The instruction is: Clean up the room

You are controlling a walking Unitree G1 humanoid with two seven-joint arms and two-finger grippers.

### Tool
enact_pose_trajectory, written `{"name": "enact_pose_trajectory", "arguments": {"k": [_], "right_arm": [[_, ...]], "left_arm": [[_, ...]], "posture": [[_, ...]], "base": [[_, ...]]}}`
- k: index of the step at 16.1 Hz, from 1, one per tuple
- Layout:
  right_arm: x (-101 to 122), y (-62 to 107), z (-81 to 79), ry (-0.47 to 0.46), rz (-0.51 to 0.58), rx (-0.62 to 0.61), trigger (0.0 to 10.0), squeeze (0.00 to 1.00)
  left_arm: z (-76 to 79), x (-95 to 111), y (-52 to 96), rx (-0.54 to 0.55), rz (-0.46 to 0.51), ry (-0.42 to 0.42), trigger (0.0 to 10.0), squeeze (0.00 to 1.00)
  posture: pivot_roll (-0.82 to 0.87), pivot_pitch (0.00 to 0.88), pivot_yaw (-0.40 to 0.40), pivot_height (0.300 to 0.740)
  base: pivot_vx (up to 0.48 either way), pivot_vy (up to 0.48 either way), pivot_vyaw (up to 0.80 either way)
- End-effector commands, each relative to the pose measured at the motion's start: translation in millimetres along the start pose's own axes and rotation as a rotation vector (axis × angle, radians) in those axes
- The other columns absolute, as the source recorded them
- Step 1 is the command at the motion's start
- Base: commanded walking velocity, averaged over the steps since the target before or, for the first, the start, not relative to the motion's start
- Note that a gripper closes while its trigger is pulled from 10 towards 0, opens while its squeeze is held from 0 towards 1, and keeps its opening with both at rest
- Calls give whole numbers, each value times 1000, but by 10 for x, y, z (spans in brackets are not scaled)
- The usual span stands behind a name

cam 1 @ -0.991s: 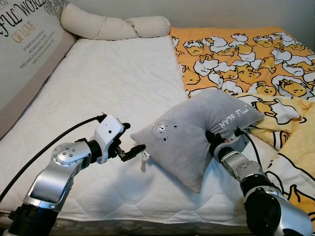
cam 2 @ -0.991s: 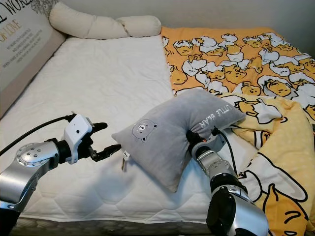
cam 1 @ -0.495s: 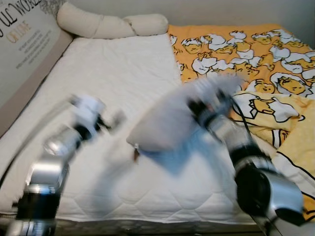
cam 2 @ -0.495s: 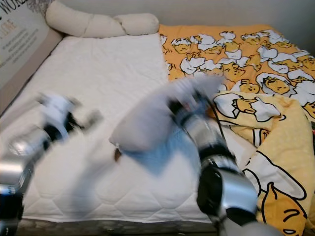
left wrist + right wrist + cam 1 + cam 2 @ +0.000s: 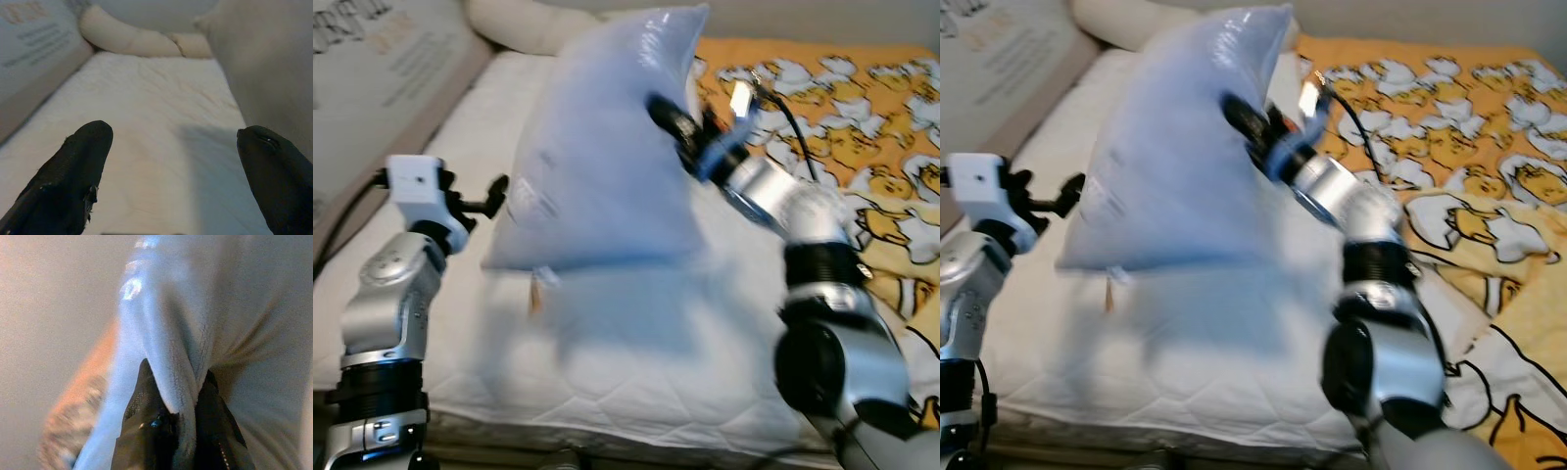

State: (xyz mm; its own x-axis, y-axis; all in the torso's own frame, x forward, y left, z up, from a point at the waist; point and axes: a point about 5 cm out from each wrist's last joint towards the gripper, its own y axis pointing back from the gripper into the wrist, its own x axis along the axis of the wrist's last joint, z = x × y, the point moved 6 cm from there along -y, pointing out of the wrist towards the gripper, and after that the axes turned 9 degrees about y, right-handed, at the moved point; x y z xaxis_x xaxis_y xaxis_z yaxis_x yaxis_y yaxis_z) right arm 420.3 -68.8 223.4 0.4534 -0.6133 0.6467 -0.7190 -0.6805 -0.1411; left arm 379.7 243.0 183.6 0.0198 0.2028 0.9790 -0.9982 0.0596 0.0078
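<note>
1. Right gripper [image 5: 668,116] clamped tight on a fold of the grey pillow [image 5: 597,157], with the two black fingers [image 5: 146,431] pressed together on either side of a ridge of its fabric in the right wrist view.
2. Pillow held up in the air above the white mattress [image 5: 607,382], blurred, upright with one corner pointing up near the top of the head views and its lower edge hanging clear of the bed.
3. Small tag [image 5: 535,294] dangling below the pillow's lower left corner.
4. Silver right arm [image 5: 783,201] stretched forward and up from the lower right, with a black cable looping over its wrist.
5. Left gripper [image 5: 494,193] held out to the left of the pillow, near its edge but not touching, fingers spread wide and holding nothing.
6. In the left wrist view, both black fingertips [image 5: 80,161] far apart over the mattress, with the grey pillow rising beside one of them.
7. Left arm [image 5: 386,294] bent upward at the left, white wrist block on top.
8. Cream bolster [image 5: 127,41] lying across the head of the bed.
9. Headboard panel with printed lettering [image 5: 382,59] along the left side of the mattress.
10. Orange quilt with a white-and-yellow cartoon print [image 5: 862,127] covering the right part of the bed, bunched up near the right arm.
</note>
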Motion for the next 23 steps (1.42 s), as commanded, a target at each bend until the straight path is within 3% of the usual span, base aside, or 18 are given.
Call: {"name": "enact_pose_trajectory", "arguments": {"k": [1,2,3,4,5,6,7,9,11,12,15,17,20,23], "right_arm": [[-265,256,432,-28,-87,-148,0,0],[-409,389,647,-39,-123,-221,0,0],[-628,600,943,-30,-177,-324,0,0],[-814,783,1161,10,-216,-393,0,0],[-924,886,1266,37,-247,-428,0,0],[-1139,1119,1459,81,-338,-521,0,0],[-1247,1258,1552,88,-396,-575,0,0],[-1297,1347,1623,91,-423,-604,0,0],[-1322,1361,1641,113,-444,-602,0,0],[-1389,1365,1629,104,-485,-591,0,0],[-1374,1336,1625,115,-480,-584,0,0],[-1372,1323,1612,122,-483,-566,0,0],[-1299,1323,1577,156,-458,-513,0,0],[-1339,1375,1547,149,-492,-474,0,0]], "left_arm": [[-61,90,-37,27,34,36,10000,0],[-109,112,-46,45,46,53,10000,212],[-199,132,-60,83,58,67,10000,804],[-266,106,-75,103,54,70,10000,1000],[-274,51,-93,98,33,55,10000,1000],[-101,-181,-176,-8,-62,38,10000,1000],[104,-370,-236,-110,-138,38,10000,1000],[423,-718,-325,-232,-283,41,10000,1000],[541,-871,-380,-258,-326,52,10000,1000],[665,-982,-473,-257,-350,140,10000,1000],[849,-1048,-531,-291,-367,221,10000,1000],[930,-1103,-539,-301,-379,288,10000,1000],[1236,-1248,-458,-414,-445,428,10000,1000],[1492,-1608,-214,-539,-595,363,10000,1000]], "posture": [[57,0,30,740],[57,0,30,740],[51,0,36,740],[51,0,36,740],[49,0,46,740],[54,0,50,740],[53,0,51,740],[54,0,54,740],[48,0,58,740],[40,0,63,740],[22,0,74,740],[-1,0,85,740],[-31,0,94,740],[-38,0,67,740]], "base": [[0,0,0],[0,0,0],[0,0,0],[0,0,0],[0,0,0],[0,0,0],[0,0,0],[0,0,0],[0,0,0],[0,0,0],[0,0,0],[0,0,0],[0,0,0],[0,0,0]]}}
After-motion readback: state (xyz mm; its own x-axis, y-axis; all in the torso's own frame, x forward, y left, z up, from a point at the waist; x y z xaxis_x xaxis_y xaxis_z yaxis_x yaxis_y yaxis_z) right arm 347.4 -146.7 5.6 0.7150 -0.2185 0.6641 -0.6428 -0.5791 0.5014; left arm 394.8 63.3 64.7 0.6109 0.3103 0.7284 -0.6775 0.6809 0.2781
